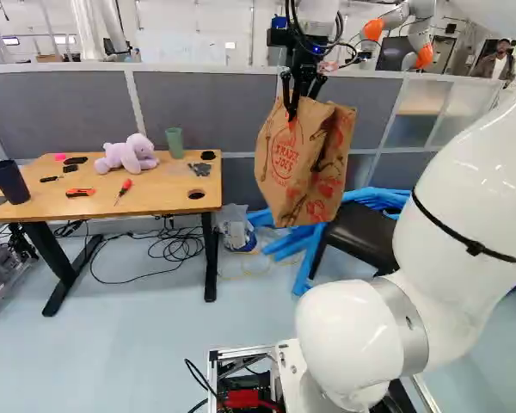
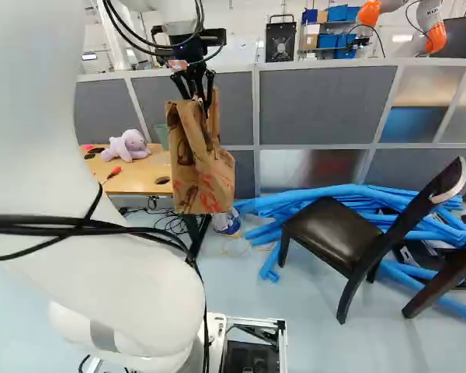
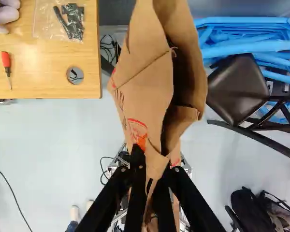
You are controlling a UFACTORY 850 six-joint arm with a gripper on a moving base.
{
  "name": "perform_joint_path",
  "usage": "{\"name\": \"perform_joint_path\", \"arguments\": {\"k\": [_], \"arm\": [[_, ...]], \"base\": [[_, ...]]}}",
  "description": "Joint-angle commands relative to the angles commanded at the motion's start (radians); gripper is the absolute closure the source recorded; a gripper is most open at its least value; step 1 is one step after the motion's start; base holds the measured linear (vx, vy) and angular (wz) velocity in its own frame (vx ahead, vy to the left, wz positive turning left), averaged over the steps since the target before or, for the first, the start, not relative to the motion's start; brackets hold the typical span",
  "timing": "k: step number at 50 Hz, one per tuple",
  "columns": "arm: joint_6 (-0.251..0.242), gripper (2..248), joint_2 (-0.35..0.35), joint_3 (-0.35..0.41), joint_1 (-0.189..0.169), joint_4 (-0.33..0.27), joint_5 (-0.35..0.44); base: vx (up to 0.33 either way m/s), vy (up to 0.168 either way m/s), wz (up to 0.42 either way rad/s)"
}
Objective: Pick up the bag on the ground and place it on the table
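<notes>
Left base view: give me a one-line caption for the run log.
Gripper holding the brown paper bag in the air, right of the table that bears a plush toy.

Pale blue floor (image 1: 138,331). Gray partition (image 2: 326,105), white frame, some frosted panels. Wooden counter (image 1: 142,203), black legs, near partition. Dark chair (image 2: 326,233) beside piled blue tubes (image 2: 318,196). Blue bins (image 2: 340,13) beyond partition.

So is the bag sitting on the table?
No, the bag hangs from the gripper, to the right of the table in the left base view.
</notes>
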Motion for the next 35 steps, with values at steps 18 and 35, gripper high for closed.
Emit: {"name": "perform_joint_path", "arguments": {"k": [18,35], "arm": [[0.0,225,0.0,0.0,0.0,0.0,0.0],[0.0,225,0.0,0.0,0.0,0.0,0.0]], "base": [[-0.002,0.123,0.003],[0.056,0.128,0.001]]}}
